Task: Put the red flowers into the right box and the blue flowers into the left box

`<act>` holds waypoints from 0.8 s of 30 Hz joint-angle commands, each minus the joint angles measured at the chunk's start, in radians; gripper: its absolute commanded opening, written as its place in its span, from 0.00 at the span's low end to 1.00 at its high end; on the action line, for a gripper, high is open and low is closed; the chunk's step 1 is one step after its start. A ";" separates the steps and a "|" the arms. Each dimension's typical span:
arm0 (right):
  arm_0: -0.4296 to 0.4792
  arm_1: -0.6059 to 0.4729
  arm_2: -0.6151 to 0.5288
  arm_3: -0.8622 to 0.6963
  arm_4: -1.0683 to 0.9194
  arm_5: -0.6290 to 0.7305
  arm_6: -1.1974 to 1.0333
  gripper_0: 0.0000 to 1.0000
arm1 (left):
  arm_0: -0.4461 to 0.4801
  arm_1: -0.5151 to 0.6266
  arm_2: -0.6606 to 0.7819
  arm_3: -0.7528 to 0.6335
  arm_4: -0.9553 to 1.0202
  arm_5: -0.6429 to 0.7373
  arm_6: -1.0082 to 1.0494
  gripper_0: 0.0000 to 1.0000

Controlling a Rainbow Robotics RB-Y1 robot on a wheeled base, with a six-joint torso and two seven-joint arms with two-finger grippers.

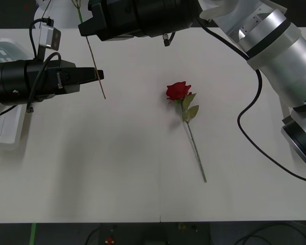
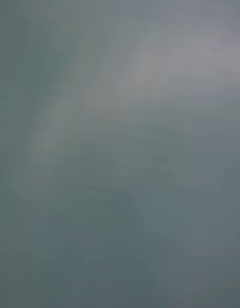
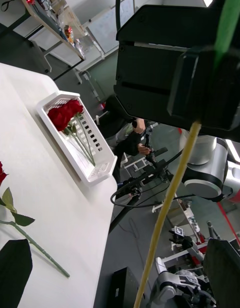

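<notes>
1. One red rose lies mid-table in the front view, well right of the left gripper, which reaches sideways, fingers open by a thin stem. Right gripper crosses above; it grips the stem. Left box sits at the left edge.
2. Right wrist view: uniform grey blur, no writing.
3. Left wrist view: right box holds red roses at the table's edge.

No legible text or labels.
</notes>
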 commanded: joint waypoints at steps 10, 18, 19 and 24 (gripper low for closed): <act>-0.058 0.023 0.005 -0.011 0.005 -0.027 -0.038 0.00 | -0.061 -0.033 -0.022 -0.029 0.012 -0.022 0.093 0.00; -0.056 0.023 0.005 -0.014 0.005 -0.030 -0.038 0.00 | -0.059 -0.032 -0.027 -0.038 0.012 -0.022 0.093 0.00; -0.058 0.022 0.005 -0.015 0.005 -0.030 -0.038 0.00 | -0.059 -0.032 -0.027 -0.038 0.012 -0.021 0.093 0.00; -0.058 0.022 0.005 -0.015 0.005 -0.034 -0.038 0.00 | -0.059 -0.033 -0.025 -0.043 0.012 -0.021 0.093 0.00</act>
